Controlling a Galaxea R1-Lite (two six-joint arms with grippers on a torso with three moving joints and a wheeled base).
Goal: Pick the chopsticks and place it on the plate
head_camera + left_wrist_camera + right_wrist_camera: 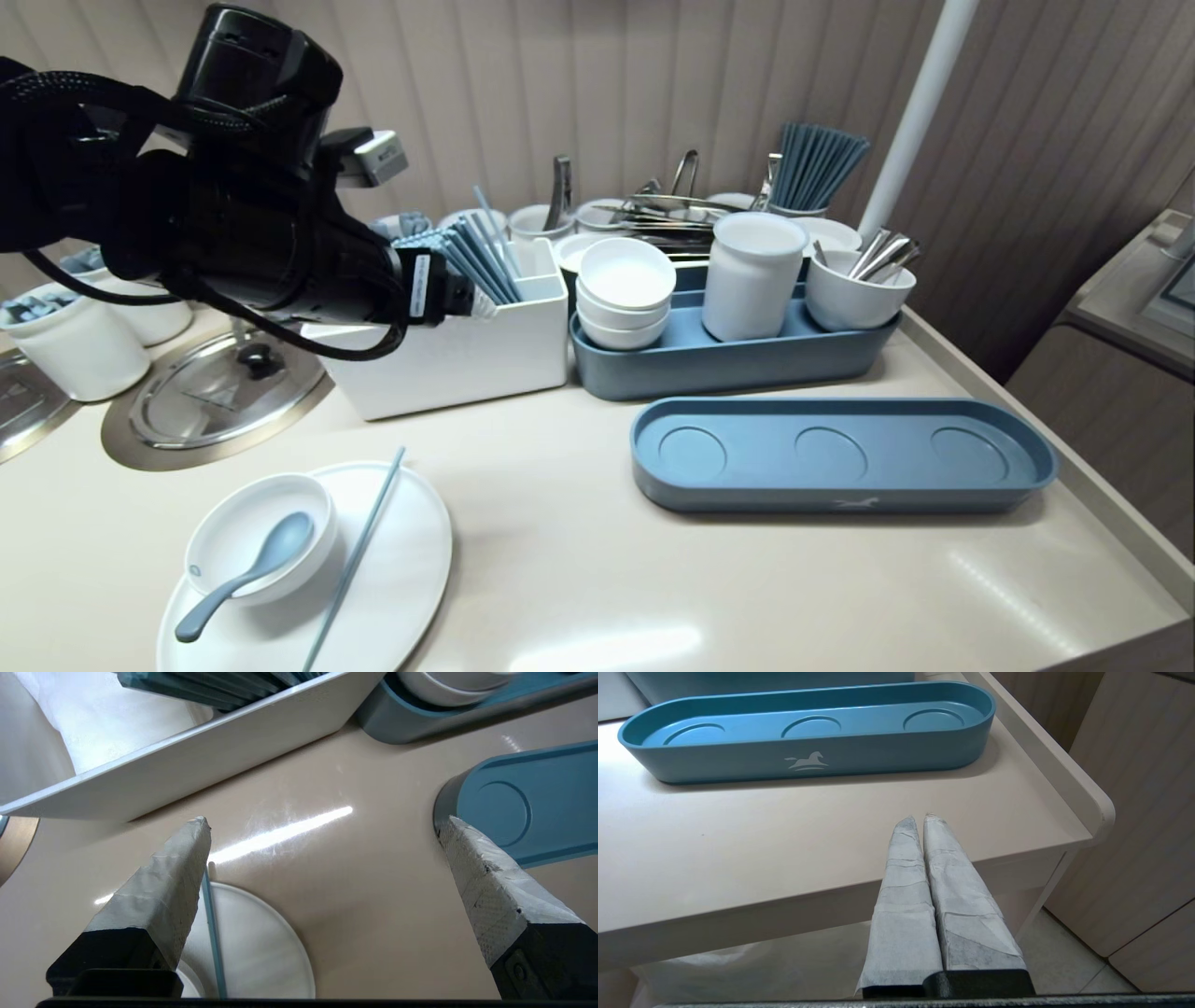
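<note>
One chopstick (359,551) is found lying flat on a white plate (406,579) at the near left of the table (579,560). The left gripper (324,821) is held above the table between this plate and the white box (467,359) farther back. Its fingers are spread wide and nothing is held. In the left wrist view the far tip of the chopstick is seen just beside one finger (173,872); contact cannot be confirmed.

On the same plate, just left of the chopstick, a small white bowl (313,499) is set, with a blue spoon (252,569) resting in it. A bundle of blue chopsticks (476,261) is kept in the white box. To its right, a blue tray (709,364) is loaded with stacked bowls (625,289), a white cup (752,275) and a cup of cutlery (854,294). A second blue tray (756,457) is placed nearer.

The long axis of the chopstick runs from near left to far right. Its far tip reaches past the plate rim and is pointed toward the white box.

The right gripper (920,819) is parked, pressed shut, at the near right table edge.
</note>
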